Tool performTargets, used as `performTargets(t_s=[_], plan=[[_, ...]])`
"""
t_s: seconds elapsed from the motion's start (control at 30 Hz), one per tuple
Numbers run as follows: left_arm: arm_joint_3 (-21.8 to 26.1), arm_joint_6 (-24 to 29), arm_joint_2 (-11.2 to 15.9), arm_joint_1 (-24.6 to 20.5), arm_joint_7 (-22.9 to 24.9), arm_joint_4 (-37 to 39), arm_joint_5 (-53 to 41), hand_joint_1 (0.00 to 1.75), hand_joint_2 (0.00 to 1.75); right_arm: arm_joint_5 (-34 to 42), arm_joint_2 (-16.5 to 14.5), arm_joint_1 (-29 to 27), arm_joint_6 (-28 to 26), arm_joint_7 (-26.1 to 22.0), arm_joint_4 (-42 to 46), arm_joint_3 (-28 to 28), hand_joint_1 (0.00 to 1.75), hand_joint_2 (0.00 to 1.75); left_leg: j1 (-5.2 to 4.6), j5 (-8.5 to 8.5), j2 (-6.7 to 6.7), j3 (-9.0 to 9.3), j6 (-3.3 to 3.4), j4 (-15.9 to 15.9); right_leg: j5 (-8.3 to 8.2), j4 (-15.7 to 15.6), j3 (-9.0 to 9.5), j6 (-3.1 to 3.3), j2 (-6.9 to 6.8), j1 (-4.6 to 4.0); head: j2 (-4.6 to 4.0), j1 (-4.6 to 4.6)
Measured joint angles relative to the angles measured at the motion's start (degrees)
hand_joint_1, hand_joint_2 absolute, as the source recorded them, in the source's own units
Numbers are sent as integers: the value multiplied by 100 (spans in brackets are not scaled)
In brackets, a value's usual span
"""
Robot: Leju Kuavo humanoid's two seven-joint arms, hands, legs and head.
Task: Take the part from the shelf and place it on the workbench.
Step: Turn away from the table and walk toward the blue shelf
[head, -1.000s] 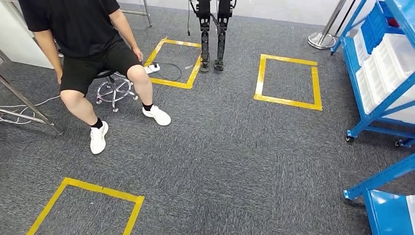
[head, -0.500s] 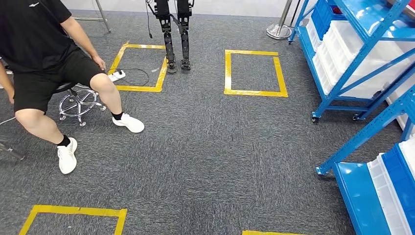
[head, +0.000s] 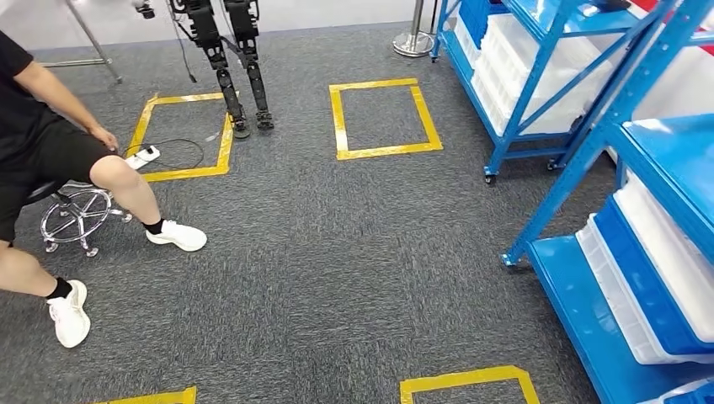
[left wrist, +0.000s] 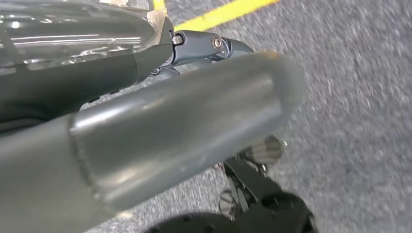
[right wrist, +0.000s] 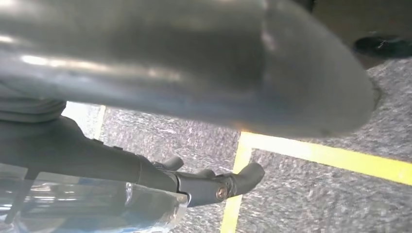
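Two blue shelf racks stand on the right in the head view, a near rack (head: 589,151) and a far rack (head: 539,59). They carry white bins (head: 518,80) and blue bins (head: 648,286). A small dark thing (head: 602,7) lies on the far rack's top board; I cannot tell what it is. My left hand (left wrist: 160,131) hangs over the grey carpet with its dark fingers (left wrist: 209,46) stretched out and nothing in them. My right hand (right wrist: 194,73) hangs the same way, its fingers (right wrist: 228,182) holding nothing.
A person (head: 42,160) sits on a chrome stool (head: 76,215) at the left, with one leg stretched out. Another robot's legs (head: 240,84) stand at the back by a yellow tape square (head: 383,118). A stanchion base (head: 414,44) is beside the far rack.
The camera has swung to the right: the person and tape squares slid left in the picture and the blue racks came further in. My hands still hang with nothing in them.
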State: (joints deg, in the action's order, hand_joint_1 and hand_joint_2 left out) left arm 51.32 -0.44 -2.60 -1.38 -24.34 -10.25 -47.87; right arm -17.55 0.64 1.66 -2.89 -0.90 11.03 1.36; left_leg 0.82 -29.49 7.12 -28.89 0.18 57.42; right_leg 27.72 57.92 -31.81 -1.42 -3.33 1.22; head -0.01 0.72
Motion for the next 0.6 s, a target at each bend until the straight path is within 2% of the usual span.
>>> performTargets(t_s=[0.03, 0.07, 0.13, 0.17, 0.2, 0.23, 0.27, 0.3, 0.37, 0.43, 0.5, 0.53, 0.57, 0.6], plan=[[0, 0, -5, -12, -1, 0, -2, 0, 0, 1, -1, -4, 1, 0, -1, 0, 0, 0, 27, -56, -59, -5, -27, 51, -9, -5, 10, 34, 61, 15, -1, -6], [0, 0, -10, -20, -2, 1, -4, 0, 0, 4, 0, -8, 0, 1, -2, 0, 0, 0, 51, -174, -187, -55, -49, 196, -26, -10, 18, 79, 123, 26, -1, -11], [0, 0, -12, -11, -4, 2, -6, 0, 0, 12, -1, -7, -3, 2, -3, 0, 0, 0, 70, -569, -535, -335, -61, 839, -53, -12, 11, 159, 251, 3, 0, -21], [0, 0, -11, 1, -5, 2, -6, 0, 0, 15, -3, -8, -6, 2, -3, 0, 0, 0, 70, -757, -643, -529, -53, 1243, -64, -10, 1, 190, 328, -20, 1, -23], [0, -1, -11, 12, -5, 2, -6, 0, 0, 17, -9, -8, -8, 2, -3, 0, 0, 0, 69, -860, -695, -688, -45, 1553, -69, -9, -5, 204, 409, -41, 1, -22], [0, -1, -11, 19, -5, 2, -6, 0, 0, 17, -14, -11, -10, 2, -3, 0, 0, 0, 69, -834, -714, -763, -32, 1664, -71, -5, -3, 210, 492, -56, 0, -22], [0, -2, -12, 21, -5, 2, -6, 0, 0, 18, -19, -14, -12, 2, -3, 0, 0, 0, 69, -689, -731, -738, -14, 1555, -73, -3, 4, 214, 577, -65, 0, -22], [0, -2, -13, 21, -5, 2, -6, 0, 0, 19, -22, -15, -13, 2, -3, 0, 0, 0, 71, -463, -776, -616, 8, 1243, -74, -1, 16, 212, 658, -68, 0, -22], [0, -2, -12, 23, -5, 2, -6, 0, 0, 19, -32, -6, -14, 2, -3, 0, 0, 0, 76, -78, -1013, -310, 48, 491, -74, 12, 16, 198, 810, -86, 1, -20], [0, -5, -9, 20, -4, 2, -6, 0, 0, 19, -44, 4, -15, 2, -3, 0, 0, 0, 54, 22, -1144, -180, 72, 156, -89, 18, -29, 149, 928, -96, 1, -17], [0, -9, -8, 8, -4, 1, -6, 0, 0, 19, -47, -8, -15, 4, -4, 0, 0, 0, 25, 54, -1027, -165, 127, 99, -117, 11, -97, 69, 1025, -83, 1, -18], [0, -10, -8, 1, -5, 0, -6, 0, 0, 19, -45, -16, -15, 6, -5, 0, 0, 0, 19, 85, -964, -151, 167, 55, -106, 43, -134, 42, 982, -79, 1, -19], [0, -13, -9, -4, -5, 0, -6, 0, 0, 19, -45, -18, -14, 8, -5, 0, 0, 0, 21, 120, -892, -138, 211, 8, -40, 157, -207, 33, 871, -84, 0, -8], [0, -15, -9, -3, -5, 0, -6, 0, 0, 19, -46, -13, -14, 10, -6, 0, 0, 0, 25, 147, -811, -130, 246, -32, 92, 404, -329, 46, 722, -91, 0, 6]])
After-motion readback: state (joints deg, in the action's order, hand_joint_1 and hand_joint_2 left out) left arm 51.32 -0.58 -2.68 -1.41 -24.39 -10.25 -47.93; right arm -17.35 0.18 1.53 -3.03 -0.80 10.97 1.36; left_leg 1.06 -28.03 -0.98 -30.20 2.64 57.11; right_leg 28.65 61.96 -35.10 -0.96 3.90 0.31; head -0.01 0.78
